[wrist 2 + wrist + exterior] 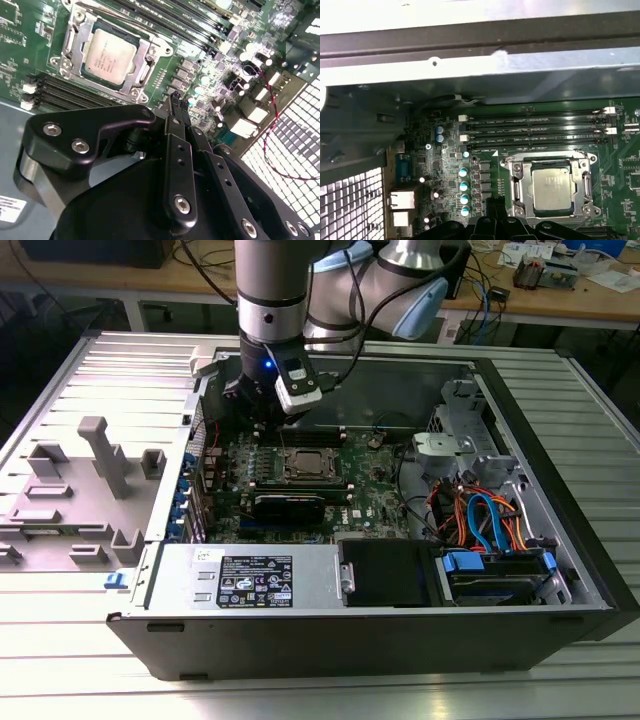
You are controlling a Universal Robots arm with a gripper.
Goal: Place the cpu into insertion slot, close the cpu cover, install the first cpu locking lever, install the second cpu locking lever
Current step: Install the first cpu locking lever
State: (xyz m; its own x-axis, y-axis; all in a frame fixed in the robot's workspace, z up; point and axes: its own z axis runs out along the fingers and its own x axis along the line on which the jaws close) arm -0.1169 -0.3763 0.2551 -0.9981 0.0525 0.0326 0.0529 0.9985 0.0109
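An electronics lab: cable-strewn workbenches (600, 302) behind an opened computer case (300, 645) on a ribbed metal table (300, 700).

I get exterior view from high outside, tilted down into open computer case (400, 650), whole case in frame, mid range. Both wrist views ride close above motherboard (485, 170), looking down past gripper (176, 100); second wrist view rolled askew. All three share cpu (308, 466); memory slots (535, 132) in both wrist views.

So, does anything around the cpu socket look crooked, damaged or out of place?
Nothing stands out. The cpu sits square in the window of the cpu cover, which lies flat on the green circuit board.
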